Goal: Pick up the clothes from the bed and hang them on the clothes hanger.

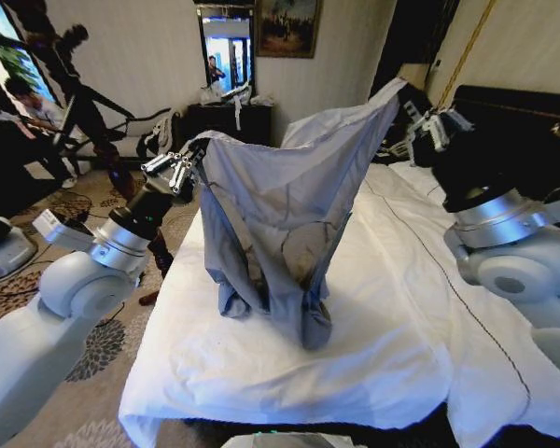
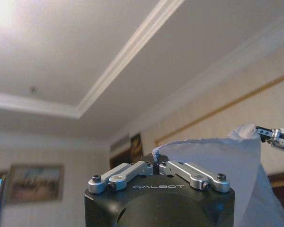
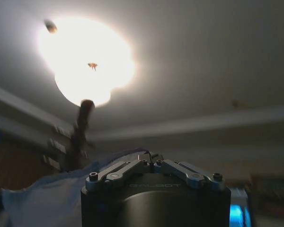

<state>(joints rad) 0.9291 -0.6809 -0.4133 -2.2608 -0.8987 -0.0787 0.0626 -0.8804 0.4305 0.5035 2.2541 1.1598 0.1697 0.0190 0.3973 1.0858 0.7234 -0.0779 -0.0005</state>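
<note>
Grey-blue shirt (image 1: 289, 205) is suspended at frame centre, stretched between both grippers, its lower folds resting on the white bed (image 1: 392, 327). Left gripper (image 1: 191, 161), centre-left, is closed on one upper corner of the cloth. Right gripper (image 1: 413, 110), upper right, is closed on the opposite, higher corner.

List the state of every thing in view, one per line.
shirt: lifted, spread between both pincers, lower end bunched on the bed
left pincer: raised, shut on one shirt corner
right pincer: raised, shut on the other corner
bed: white sheet rumpled
</note>
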